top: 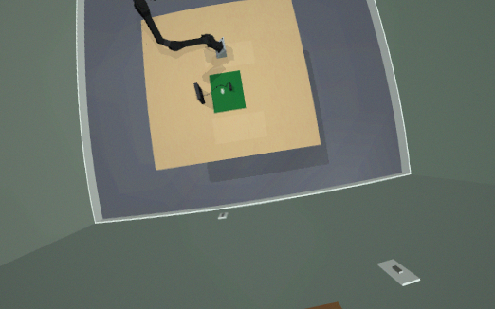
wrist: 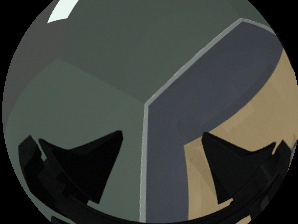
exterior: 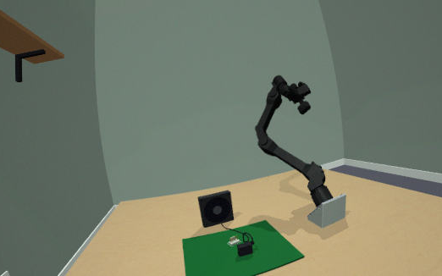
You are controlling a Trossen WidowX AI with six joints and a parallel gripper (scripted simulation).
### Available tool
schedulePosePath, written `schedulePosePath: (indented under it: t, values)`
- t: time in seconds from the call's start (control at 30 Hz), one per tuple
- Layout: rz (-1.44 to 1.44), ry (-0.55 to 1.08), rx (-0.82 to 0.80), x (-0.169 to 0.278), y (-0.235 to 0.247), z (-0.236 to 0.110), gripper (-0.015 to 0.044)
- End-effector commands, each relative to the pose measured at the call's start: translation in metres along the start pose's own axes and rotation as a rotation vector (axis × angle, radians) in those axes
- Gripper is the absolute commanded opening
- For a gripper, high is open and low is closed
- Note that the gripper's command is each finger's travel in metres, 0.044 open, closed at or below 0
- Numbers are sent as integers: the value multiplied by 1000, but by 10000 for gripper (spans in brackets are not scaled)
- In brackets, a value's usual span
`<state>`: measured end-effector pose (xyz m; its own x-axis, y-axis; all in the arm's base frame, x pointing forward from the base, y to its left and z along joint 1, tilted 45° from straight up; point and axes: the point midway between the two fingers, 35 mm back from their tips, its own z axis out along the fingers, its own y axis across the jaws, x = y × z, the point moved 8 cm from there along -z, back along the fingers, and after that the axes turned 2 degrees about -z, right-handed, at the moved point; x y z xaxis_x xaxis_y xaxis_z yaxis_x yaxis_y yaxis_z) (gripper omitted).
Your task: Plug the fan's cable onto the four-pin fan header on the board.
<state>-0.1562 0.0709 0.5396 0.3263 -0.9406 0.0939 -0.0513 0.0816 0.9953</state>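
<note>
Upper right of exterior view: black parallel-jaw gripper [exterior: 303, 107] hanging high, fingers spread wide, gripping nothing.
Lower centre: small black cable plug [exterior: 245, 249] lying on flat green board [exterior: 281, 250], just beside pale four-pin header [exterior: 233, 241].
Left of board: square black fan [exterior: 215, 208] standing upright, thin cable [exterior: 230, 229] trailing.
Risk: plug sitting low, likely slipping or tilting during pinching; cable tugging fan over.

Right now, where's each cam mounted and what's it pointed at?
Top: overhead, looking down at the table, green board, fan; whole arm shows.
Exterior: low, at table height, facing fan, plug and raised arm.
Wrist: on the gripper, facing room corner; open fingers show.
Top and exterior share fan, board.
</note>
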Motion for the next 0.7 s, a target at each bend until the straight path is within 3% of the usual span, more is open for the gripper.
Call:
schedulePosePath:
  t: [0.0, 0.17, 0.33, 0.67]
  values:
    - [0, 0, 0, 0, 0, 0, 426]
    - [-23, -38, 5, -8, -2, 0, 440]
    - [-190, -301, 85, -65, -22, -12, 440]
    - [-465, -724, 487, -159, -80, -79, 440]
